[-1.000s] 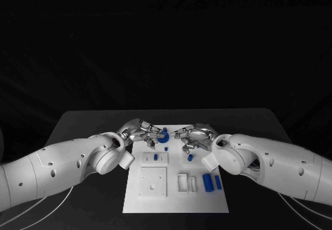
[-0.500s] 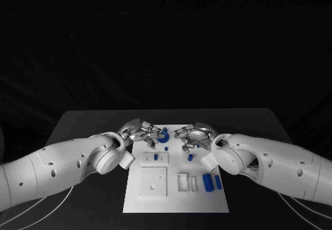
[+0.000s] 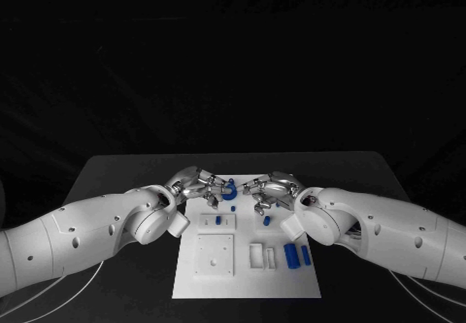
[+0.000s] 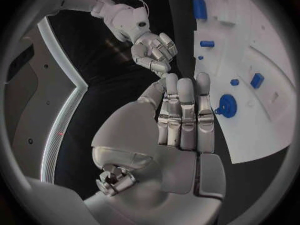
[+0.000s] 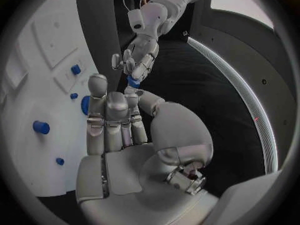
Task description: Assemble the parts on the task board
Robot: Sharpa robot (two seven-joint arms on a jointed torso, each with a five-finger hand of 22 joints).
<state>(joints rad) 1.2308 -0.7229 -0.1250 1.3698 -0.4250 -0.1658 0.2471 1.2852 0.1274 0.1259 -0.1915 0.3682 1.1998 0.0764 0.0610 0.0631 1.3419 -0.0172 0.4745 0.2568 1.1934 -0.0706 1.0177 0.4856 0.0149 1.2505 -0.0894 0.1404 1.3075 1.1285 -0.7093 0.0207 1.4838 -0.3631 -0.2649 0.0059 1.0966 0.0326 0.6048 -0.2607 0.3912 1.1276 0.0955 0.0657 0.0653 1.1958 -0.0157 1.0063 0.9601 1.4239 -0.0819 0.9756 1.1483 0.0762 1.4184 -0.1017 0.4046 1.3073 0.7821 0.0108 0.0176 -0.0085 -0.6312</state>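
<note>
Since a second ago the right hand (image 3: pixel 269 190) has edged slightly toward the left hand (image 3: pixel 199 186); the parts on the white board (image 3: pixel 246 282) lie as before. Both hands hover over the board's far end, facing each other across a round blue disc (image 3: pixel 229 194). In the left wrist view the left hand's fingers (image 4: pixel 187 115) lie straight and side by side, holding a small blue part, with the disc just beside their tips. The right hand's fingers (image 5: pixel 112 120) are likewise extended but empty. Two blue cylinders (image 3: pixel 296 254) lie near the board's right edge, well apart from both hands.
</note>
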